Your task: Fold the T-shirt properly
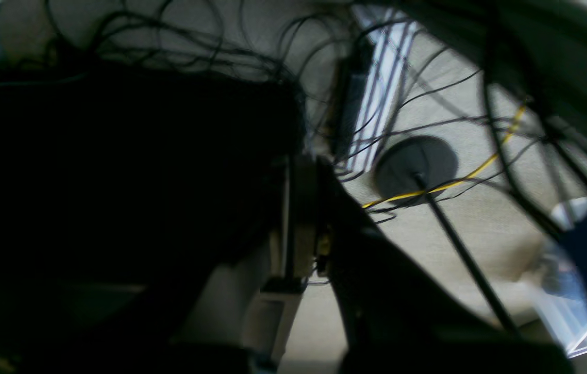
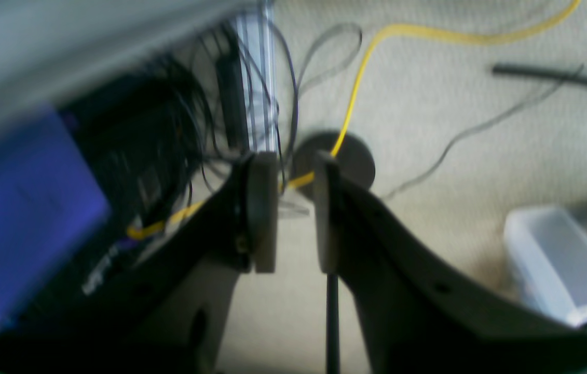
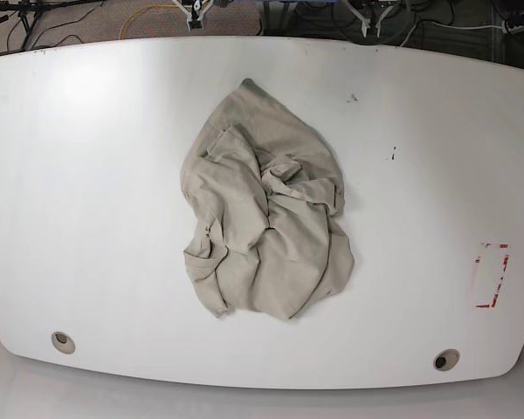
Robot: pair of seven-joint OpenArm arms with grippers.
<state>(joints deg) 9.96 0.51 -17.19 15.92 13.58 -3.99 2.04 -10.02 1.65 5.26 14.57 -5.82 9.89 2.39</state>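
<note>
The left end effector [image 1: 319, 218] is lost in shadow; both wrist views blur.

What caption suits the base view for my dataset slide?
Crumpled beige T-shirt lying in a heap at the centre of a white table, not yet folded.

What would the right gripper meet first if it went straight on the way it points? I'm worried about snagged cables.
Probably the dark round floor plate with the yellow cable across it, framed between the right gripper and its parted jaws. Depth is unclear in this blurred view.
</note>
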